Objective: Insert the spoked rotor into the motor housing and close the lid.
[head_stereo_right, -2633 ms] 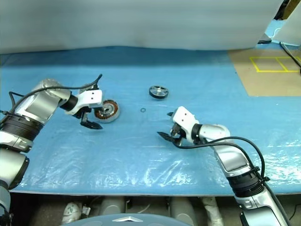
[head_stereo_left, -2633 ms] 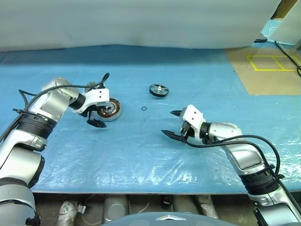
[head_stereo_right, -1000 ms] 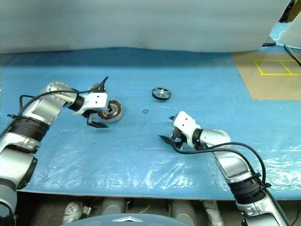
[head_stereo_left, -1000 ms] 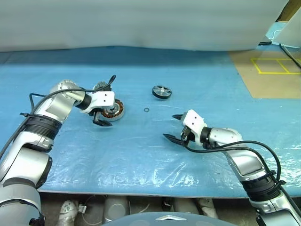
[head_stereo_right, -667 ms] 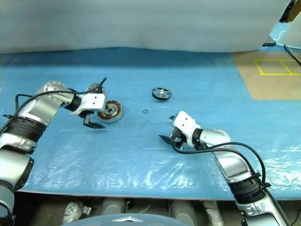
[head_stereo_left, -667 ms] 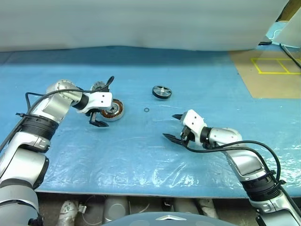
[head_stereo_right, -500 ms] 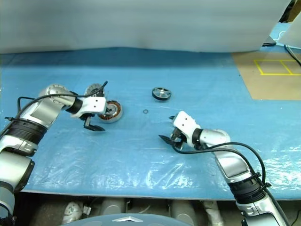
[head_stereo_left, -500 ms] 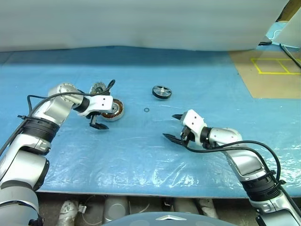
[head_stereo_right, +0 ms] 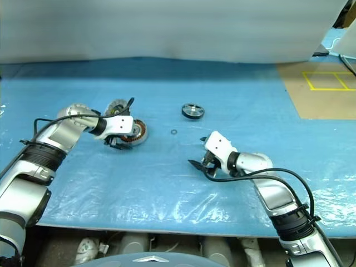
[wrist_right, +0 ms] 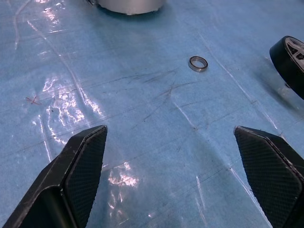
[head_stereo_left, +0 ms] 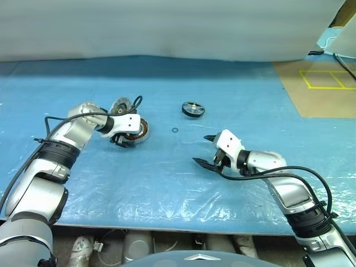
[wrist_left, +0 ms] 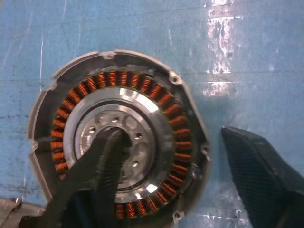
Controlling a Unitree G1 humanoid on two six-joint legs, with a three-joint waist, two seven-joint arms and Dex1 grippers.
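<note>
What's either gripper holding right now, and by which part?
Nothing clearly held. Left gripper straddles the motor housing, one finger on its hub, one outside the rim; jaws not closed. Right gripper is open over bare sheet.

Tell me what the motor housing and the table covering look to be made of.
Motor housing: apparently cast grey metal shell, shiny machined hub, ring of copper-coloured wire windings. Table covering: likely thin blue plastic sheet, glossy, wrinkled, with glare streaks.

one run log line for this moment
left gripper: straddling motor housing rim | right gripper: open, idle | spoked rotor: on table
</note>
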